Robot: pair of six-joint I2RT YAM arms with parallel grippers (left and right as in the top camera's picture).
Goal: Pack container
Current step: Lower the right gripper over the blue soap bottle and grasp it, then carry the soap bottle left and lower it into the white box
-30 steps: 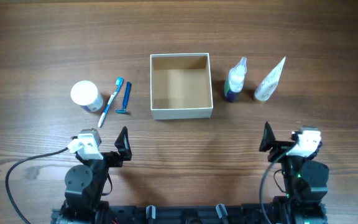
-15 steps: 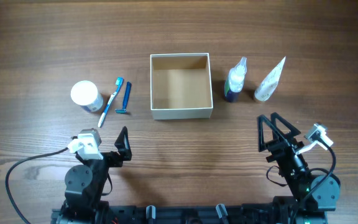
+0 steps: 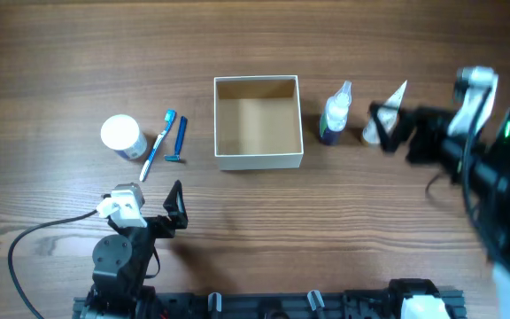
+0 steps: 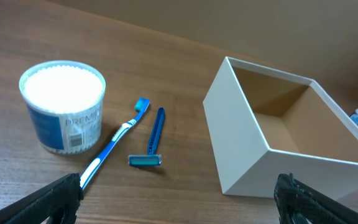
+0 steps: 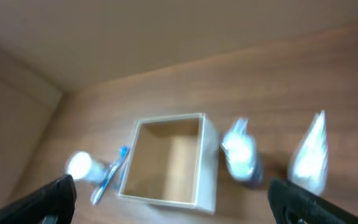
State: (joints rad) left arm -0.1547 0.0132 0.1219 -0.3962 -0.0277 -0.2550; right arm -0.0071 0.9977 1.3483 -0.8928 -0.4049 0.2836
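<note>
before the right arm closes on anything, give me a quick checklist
1. Box empty: ok.
2. Right jaws wide apart, holding nothing: ok.
3. Tube standing, apart from the spray bottle: ok.
4. Right jaws lined up on the tube: cannot tell, wrist view is blurred.
5. Left jaws open, clear of the toothbrush and razor: ok.
</note>
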